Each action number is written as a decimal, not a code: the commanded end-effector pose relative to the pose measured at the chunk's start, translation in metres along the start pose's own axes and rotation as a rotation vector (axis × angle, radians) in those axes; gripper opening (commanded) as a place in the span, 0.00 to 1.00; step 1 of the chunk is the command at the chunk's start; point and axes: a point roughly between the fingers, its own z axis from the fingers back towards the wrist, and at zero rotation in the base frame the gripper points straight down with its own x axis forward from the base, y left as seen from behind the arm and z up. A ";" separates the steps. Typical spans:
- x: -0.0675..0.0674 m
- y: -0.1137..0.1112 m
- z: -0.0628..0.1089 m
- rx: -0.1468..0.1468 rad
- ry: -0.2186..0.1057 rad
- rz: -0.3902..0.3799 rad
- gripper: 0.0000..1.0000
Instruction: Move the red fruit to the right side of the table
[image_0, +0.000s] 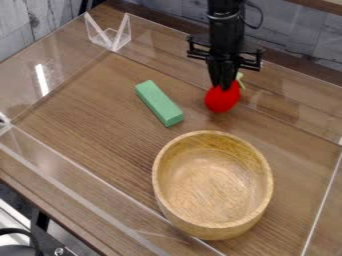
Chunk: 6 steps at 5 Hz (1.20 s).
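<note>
Since the gripper (223, 82) points straight down with its jaws clamped on the top of the red fruit (222, 96), I'd guess that little thing is light, hard plastic and kinda slick, so gripping near the crown makes sense. It sits mid-table (94, 130), wooden bowl (213, 183) nearby, open room toward the right wall

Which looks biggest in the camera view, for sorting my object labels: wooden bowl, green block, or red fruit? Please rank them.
1. Wooden bowl, clearly the largest, though it also sits nearest the camera.
2. Green block, long and narrow.
3. Red fruit, smallest, with its top partly hidden by the tool.
</note>
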 end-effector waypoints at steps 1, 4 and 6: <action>0.015 0.002 0.042 -0.008 -0.106 -0.016 0.00; 0.018 0.015 0.046 -0.024 -0.125 -0.073 0.00; 0.013 0.005 0.043 -0.015 -0.147 -0.022 0.00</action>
